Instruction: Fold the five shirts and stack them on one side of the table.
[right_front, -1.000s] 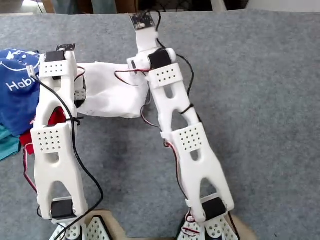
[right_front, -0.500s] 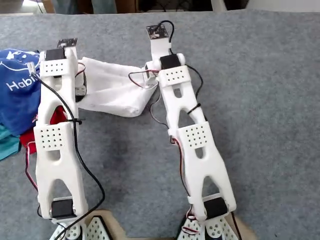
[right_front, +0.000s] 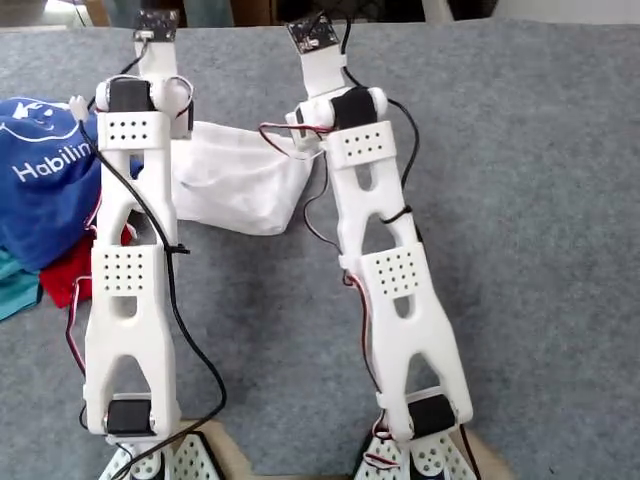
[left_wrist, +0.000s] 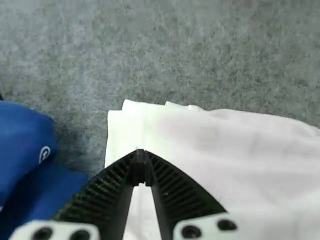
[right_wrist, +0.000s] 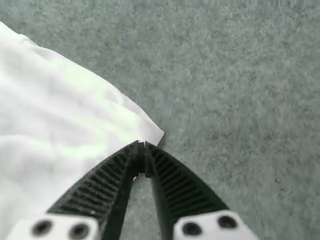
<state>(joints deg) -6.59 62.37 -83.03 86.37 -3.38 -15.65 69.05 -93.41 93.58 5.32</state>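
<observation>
The left jaws and right jaws are both pinched shut, each nipping an edge of the white shirt (right_front: 235, 185) at upper centre, seemingly to spread it flat; the blue shirt (right_front: 40, 190) sits heaped at left.

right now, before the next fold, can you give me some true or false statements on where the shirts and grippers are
1. The white shirt lies between the two arms. True.
2. The left gripper is wide open. False: it is shut, tips at the white shirt's edge.
3. A blue shirt lies on the left arm's side. True.
4. The white shirt is stacked on the blue shirt. False: it lies beside it on the grey table.
5. The right gripper is shut at a corner of the white shirt. True.
</observation>
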